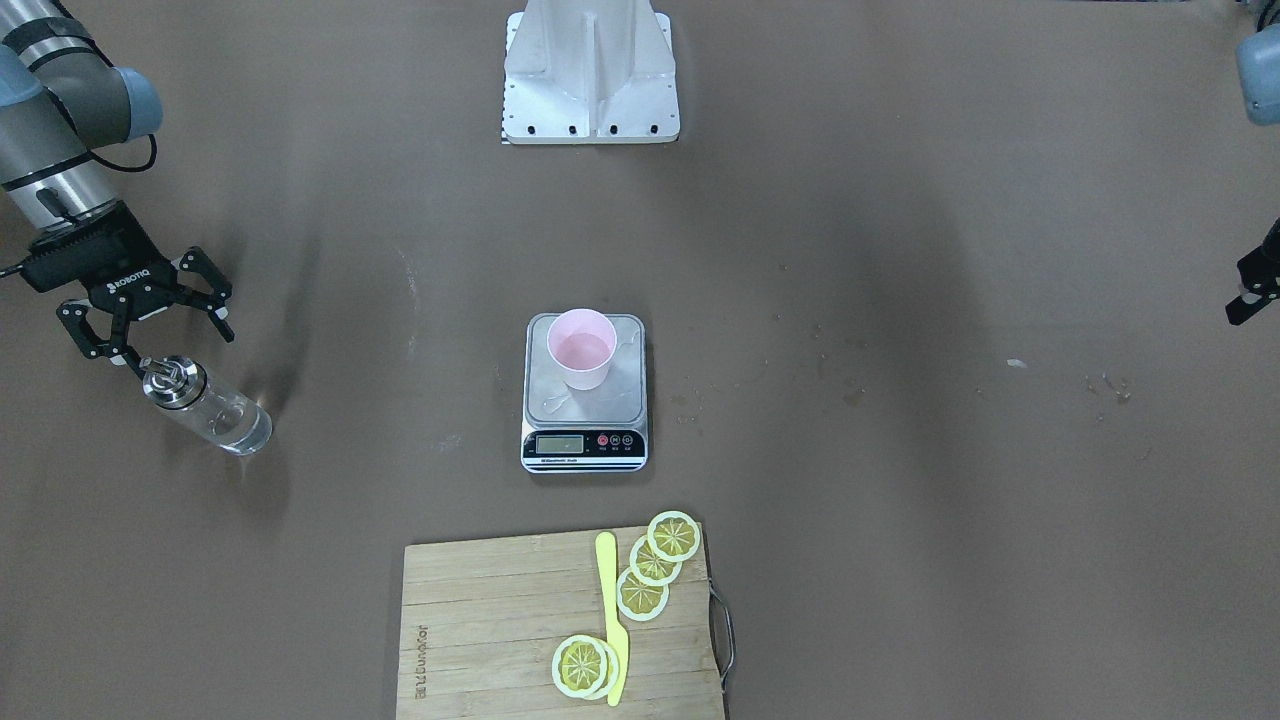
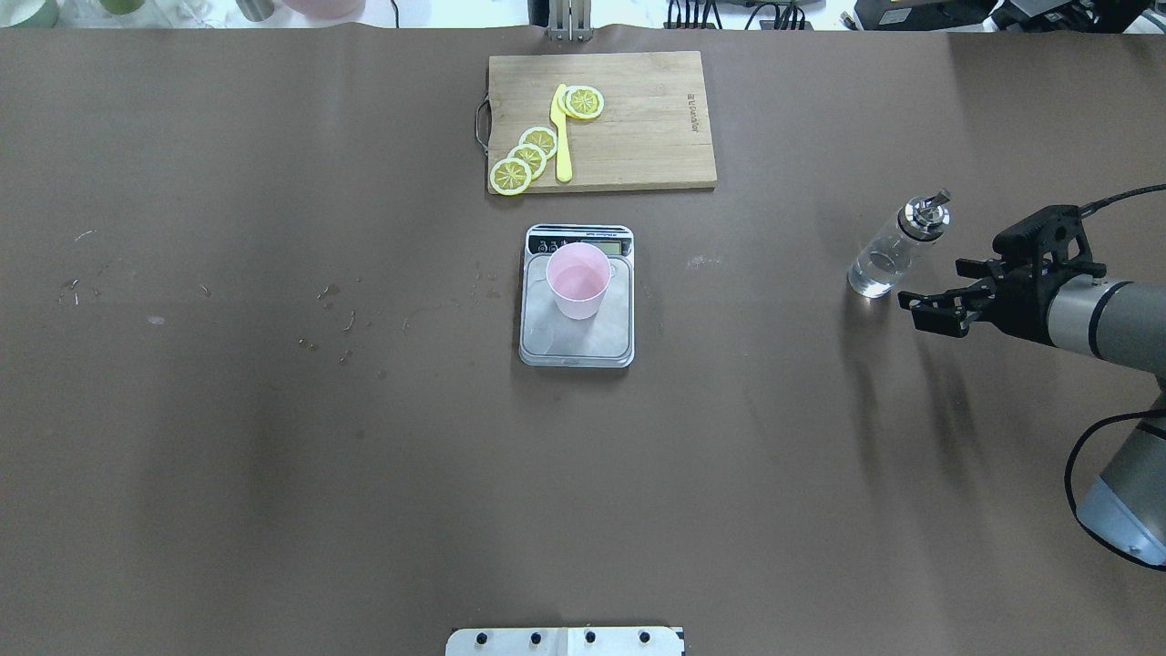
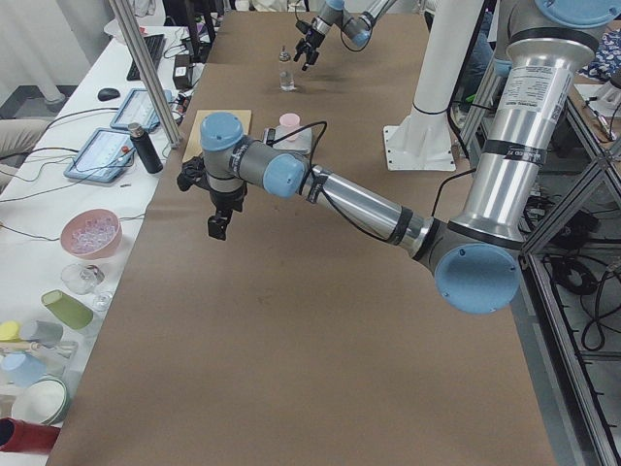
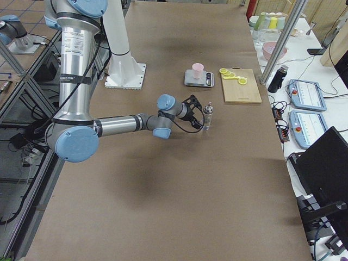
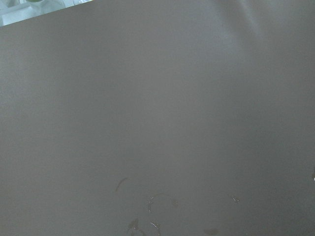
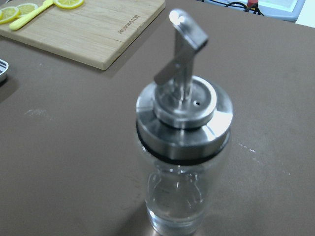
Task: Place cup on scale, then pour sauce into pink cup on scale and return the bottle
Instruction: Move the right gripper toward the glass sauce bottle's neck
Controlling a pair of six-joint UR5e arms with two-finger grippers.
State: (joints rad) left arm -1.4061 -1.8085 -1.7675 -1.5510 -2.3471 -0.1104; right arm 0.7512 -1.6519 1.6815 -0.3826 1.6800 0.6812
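The pale pink cup (image 1: 581,348) stands upright on the steel platform of the scale (image 1: 585,442), mid-table; both also show in the overhead view, the cup (image 2: 578,278) on the scale (image 2: 576,348). The clear glass bottle (image 1: 205,405) with its steel collar and spout stands upright on the table, clear sauce low inside (image 6: 177,206). My right gripper (image 1: 172,340) is open and empty, just behind the bottle (image 2: 893,251) on the robot's side, not touching it. My left gripper (image 1: 1252,292) is cut off by the frame edge, hanging over bare table; it is open.
A wooden cutting board (image 1: 500,620) with lemon slices (image 1: 655,565) and a yellow knife (image 1: 610,610) lies beyond the scale. The robot's white base (image 1: 590,75) stands at the near edge. Small spill marks (image 2: 337,319) dot the brown table.
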